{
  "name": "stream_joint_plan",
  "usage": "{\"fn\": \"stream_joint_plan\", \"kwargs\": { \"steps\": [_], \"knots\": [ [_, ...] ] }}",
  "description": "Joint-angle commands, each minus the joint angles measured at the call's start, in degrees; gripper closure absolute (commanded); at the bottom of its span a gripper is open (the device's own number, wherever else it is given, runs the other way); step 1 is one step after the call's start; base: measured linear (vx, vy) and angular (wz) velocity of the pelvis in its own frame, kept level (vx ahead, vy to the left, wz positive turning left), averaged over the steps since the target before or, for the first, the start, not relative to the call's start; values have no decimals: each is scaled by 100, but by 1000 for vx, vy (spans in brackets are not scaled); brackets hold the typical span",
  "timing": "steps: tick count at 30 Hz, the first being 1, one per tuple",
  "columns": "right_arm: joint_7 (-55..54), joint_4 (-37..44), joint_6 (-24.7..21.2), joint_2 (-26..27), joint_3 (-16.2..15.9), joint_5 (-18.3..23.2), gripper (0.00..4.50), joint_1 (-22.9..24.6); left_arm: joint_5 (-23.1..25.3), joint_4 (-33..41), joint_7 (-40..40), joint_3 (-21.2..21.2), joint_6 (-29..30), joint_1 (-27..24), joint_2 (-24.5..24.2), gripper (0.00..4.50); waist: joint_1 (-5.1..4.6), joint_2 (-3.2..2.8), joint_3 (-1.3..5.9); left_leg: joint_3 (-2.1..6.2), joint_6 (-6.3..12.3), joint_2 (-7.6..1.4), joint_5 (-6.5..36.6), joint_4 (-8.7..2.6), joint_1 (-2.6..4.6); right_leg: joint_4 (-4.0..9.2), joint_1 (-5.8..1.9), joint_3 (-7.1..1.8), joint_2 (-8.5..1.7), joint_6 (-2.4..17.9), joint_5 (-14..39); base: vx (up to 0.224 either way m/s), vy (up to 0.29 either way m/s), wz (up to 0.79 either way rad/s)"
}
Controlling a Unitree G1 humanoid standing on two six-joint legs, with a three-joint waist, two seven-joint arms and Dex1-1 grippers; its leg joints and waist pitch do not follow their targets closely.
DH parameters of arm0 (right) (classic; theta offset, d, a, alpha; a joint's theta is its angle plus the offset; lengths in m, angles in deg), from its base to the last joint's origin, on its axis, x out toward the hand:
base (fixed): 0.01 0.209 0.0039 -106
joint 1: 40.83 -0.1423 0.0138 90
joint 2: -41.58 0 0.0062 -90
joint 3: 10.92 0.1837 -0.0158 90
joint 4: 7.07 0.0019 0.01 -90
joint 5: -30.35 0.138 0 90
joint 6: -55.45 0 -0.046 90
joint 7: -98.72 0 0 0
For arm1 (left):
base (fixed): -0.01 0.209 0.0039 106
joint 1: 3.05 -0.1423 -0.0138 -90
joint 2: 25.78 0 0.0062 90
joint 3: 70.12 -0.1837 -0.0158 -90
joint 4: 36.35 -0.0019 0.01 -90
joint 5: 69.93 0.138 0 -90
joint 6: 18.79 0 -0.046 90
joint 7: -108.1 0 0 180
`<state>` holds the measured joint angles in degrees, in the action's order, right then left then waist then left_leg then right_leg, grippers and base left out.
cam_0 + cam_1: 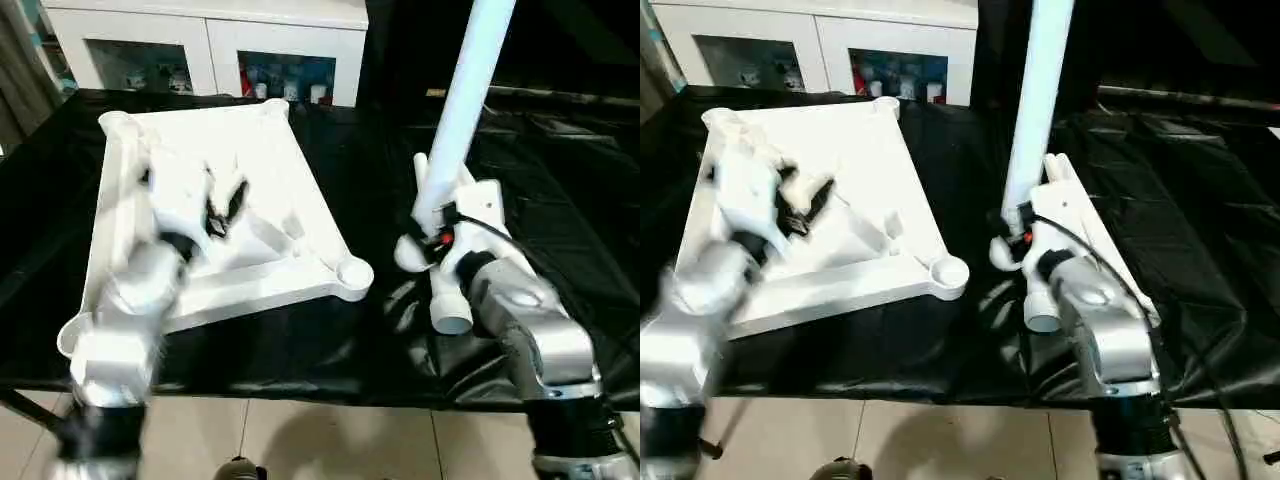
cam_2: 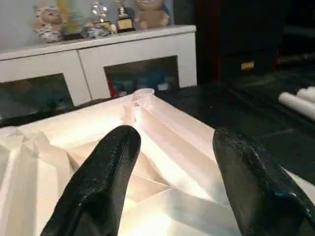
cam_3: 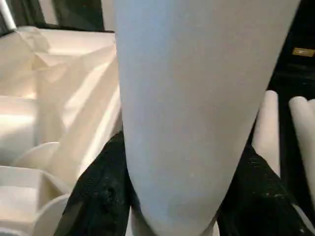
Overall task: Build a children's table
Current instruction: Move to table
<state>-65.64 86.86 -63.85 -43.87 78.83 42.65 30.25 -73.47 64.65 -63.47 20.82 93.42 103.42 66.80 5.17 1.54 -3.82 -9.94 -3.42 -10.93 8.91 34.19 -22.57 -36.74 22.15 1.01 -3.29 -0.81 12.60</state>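
The white tabletop [image 1: 270, 150] lies with its ribbed underside up on the left of the black-covered table, a round corner socket [image 1: 352, 272] nearest the middle. My left gripper [image 1: 225, 205] hovers open over the tabletop's ribs with nothing between its black fingers [image 2: 98, 187]. Right of the tabletop, my right gripper [image 1: 435, 225] is shut on a long white leg [image 1: 465, 90], which stands nearly upright and leans slightly away. In the right wrist view this leg [image 3: 197, 98] sits between the two fingers [image 3: 98, 196]. Two more legs [image 3: 283, 132] lie on the black cloth beyond.
A white glass-fronted cabinet [image 1: 210, 40] stands behind the table, with toys and trophies [image 2: 101, 14] on top. A short white tube end [image 1: 450, 310] shows under my right wrist. Black cloth [image 1: 560, 180] covers the table to the right. The table's front edge is close.
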Motion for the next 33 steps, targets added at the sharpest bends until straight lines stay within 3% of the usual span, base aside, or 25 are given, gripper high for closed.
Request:
{"fn": "stream_joint_plan", "kwargs": {
  "steps": [1, 3, 4, 5, 6, 7, 10, 12, 14, 17, 19, 22, 26, 27, 33],
  "knots": [
    [238, 232, -116, -29, -15, 163, 260, 77, 28, 259, -148, -209, 39, 44, 275, 158, -23, 47, 373, 57, -241, -188, 1463, -425, 146, 508, -160, -186, -338, 713, 1081, 0, 0, 0],
    [332, 268, -195, -52, -76, 161, 260, 81, -35, 280, -113, -248, 30, 141, 394, 158, -25, 48, 371, 55, -255, -184, 1524, -421, 158, 542, -127, -192, -339, 651, 1238, 0, 0, 0],
    [441, 225, -346, -126, -155, 119, 260, 13, -899, 497, 419, -276, 121, 436, 724, 158, -26, 64, 371, 57, -260, -181, 1534, -422, 151, 546, -129, -192, -341, 634, 1283, 0, 0, 0],
    [441, 225, -346, -126, -155, 119, 260, 13, -899, 497, 419, -276, 121, 436, 724, 158, 20, 54, 394, 51, -318, -180, 1438, -403, 178, 537, -107, -194, -349, 676, 1232, 0, 0, 0],
    [506, 165, -381, -176, -205, 97, 260, -50, -1302, 632, 697, -328, 199, 601, 837, 158, 4, 68, 383, 49, -319, -182, 1431, -404, 170, 529, -100, -197, -347, 705, 1140, 0, 0, 0],
    [565, 94, -408, -228, -260, 72, 260, -119, -1575, 730, 915, -410, 320, 772, 896, 158, 6, 82, 382, 62, -337, -170, 1403, -409, 132, 505, -131, -179, -349, 735, 1078, 0, 0, 0],
    [662, -172, -476, -345, -408, 13, 260, -342, -2003, 857, 1568, -720, 581, 1032, 868, 158, -8, 98, 380, 45, -303, -154, 1314, -385, 124, 496, -134, -182, -347, 719, 1001, 0, 0, 0],
    [685, -372, -499, -350, -453, -46, 260, -522, -2310, 844, 1991, -790, 738, 1128, 863, 158, -40, 113, 378, 31, -283, -129, 1155, -376, 77, 494, -173, -190, -338, 668, 945, 0, 0, 0],
    [742, -591, -523, -344, -484, -102, 260, -728, -2600, 814, 2559, -927, 953, 1255, 755, 158, -44, 73, 413, 27, -275, -122, 1006, -348, 100, 469, -170, -194, -327, 684, 762, 0, 0, 0],
    [800, -682, -528, -356, -526, -112, 260, -828, -2657, 667, 2794, -1093, 1082, 1380, 665, 158, -37, 65, 446, 18, -233, -127, 690, -325, 105, 401, -190, -188, -291, 813, 85, 0, 0, 0],
    [893, -689, -538, -380, -593, -82, 260, -888, -2374, 301, 2827, -1310, 917, 1542, 647, 158, -20, 53, 452, 13, -162, -130, 589, -312, 110, 379, -198, -185, -275, 875, -279, 0, 0, 0],
    [1088, -574, -590, -440, -791, -62, 260, -897, -1795, -563, 2598, -1442, 336, 1816, 826, 158, -10, 45, 447, 18, -156, -144, 749, -324, 118, 406, -221, -194, -312, 861, -137, 0, 0, 0],
    [1237, -503, -573, -481, -933, -135, 260, -858, -1814, -929, 2574, -1317, 204, 1990, 981, 158, -13, 51, 449, 21, -214, -150, 823, -328, 115, 411, -235, -195, -327, 935, -57, 0, 0, 0],
    [1311, -480, -552, -505, -973, -163, 260, -833, -1848, -1062, 2597, -1262, 134, 2065, 1020, 158, -8, 28, 451, 26, -218, -150, 850, -324, 122, 411, -229, -194, -325, 976, -55, 0, 0, 0],
    [1334, -468, -551, -532, -942, -123, 260, -822, -1723, -1655, 2406, -1013, -284, 2295, 1108, 158, -4, 18, 460, 33, -181, -149, 869, -317, 119, 411, -246, -191, -330, 1090, -121, 0, 0, 0]
  ]
}}
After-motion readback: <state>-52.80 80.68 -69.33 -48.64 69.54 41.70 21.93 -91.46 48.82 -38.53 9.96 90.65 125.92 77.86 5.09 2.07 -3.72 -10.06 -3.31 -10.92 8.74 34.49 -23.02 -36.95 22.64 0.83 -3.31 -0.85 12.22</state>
